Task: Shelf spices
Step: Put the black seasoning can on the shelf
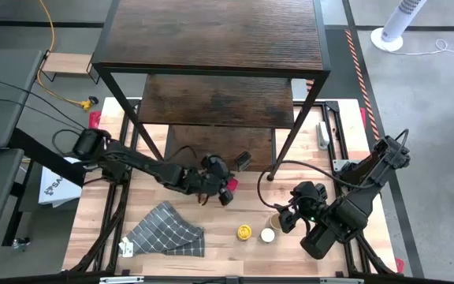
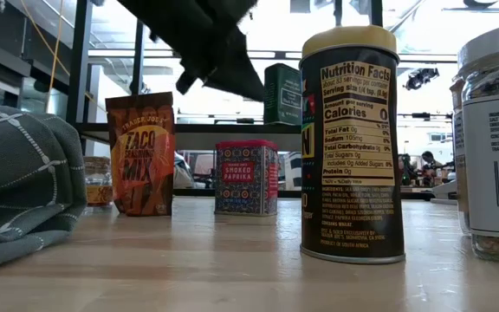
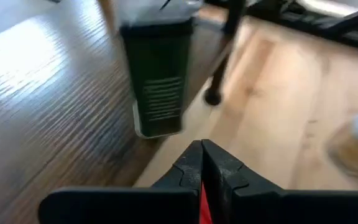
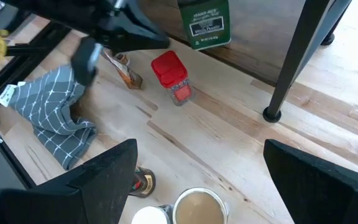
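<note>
The shelf (image 1: pixel 211 31) of dark brown boards stands at the table's far side. A dark green tin (image 3: pixel 157 74) stands upright on its lowest board (image 3: pixel 55 112), near the board's front edge. My left gripper (image 3: pixel 202 155) is shut and holds nothing, a short way in front of that tin. On the table stand a red-lidded paprika tin (image 4: pixel 171 74) and a taco mix pouch (image 2: pixel 141 156). Nearer are a yellow-lidded jar (image 1: pixel 245 232), a white-lidded jar (image 1: pixel 267 235) and a tan-lidded one (image 4: pixel 197 205). My right gripper (image 4: pixel 201 149) hovers open above these three.
A grey checked cloth (image 1: pixel 164 229) lies crumpled at the near left. The shelf's black front leg (image 4: pixel 288 74) stands on the table between my two grippers. A small light-wood stand (image 1: pixel 65 63) sits on the floor at the far left. Bare wood lies to the right of the jars.
</note>
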